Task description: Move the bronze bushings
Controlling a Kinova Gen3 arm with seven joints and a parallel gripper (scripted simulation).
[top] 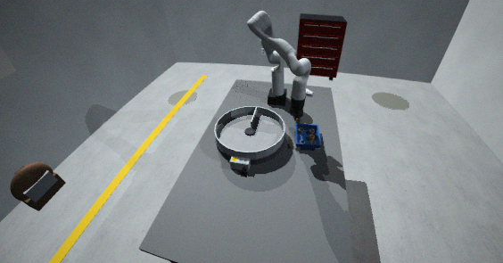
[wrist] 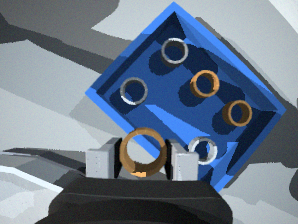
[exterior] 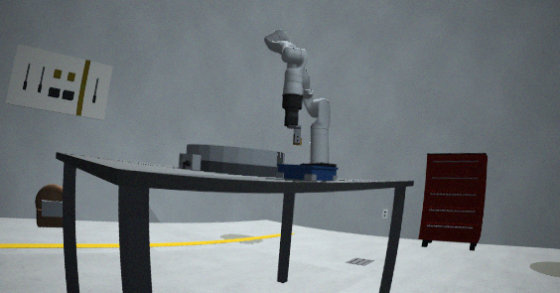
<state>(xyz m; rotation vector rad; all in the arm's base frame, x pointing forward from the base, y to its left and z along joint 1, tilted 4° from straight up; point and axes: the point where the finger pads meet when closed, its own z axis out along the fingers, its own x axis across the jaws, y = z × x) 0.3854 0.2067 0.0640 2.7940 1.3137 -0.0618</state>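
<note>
Bronze bushing [wrist: 143, 152] sits clamped between the tool's two pale fingers, its open end facing the wrist camera. The tool [wrist: 141, 160] is closed on this sleeve and hangs in the air above the blue crate [wrist: 112, 103], well clear of its rim, as the exterior view shows with the tool [exterior: 297, 137] above the crate [exterior: 308, 171].

Inside the crate stand two more bronze bushings, one [wrist: 205, 83] near the middle and another [wrist: 240, 112] to its right. Three steel bushings share the crate: one [wrist: 174, 50] toward the far corner, one [wrist: 133, 91] at the left, and one [wrist: 204, 149] at the near edge, just right of the held sleeve.

Left of the crate in the top view lies the turntable [top: 223, 136], a grey disc inside a raised ring with a dark hub [top: 250, 132] at its centre. Both rest on the dark table [top: 201, 211]. Beyond the table's far right corner stands a red drawer cabinet [top: 322, 45].
</note>
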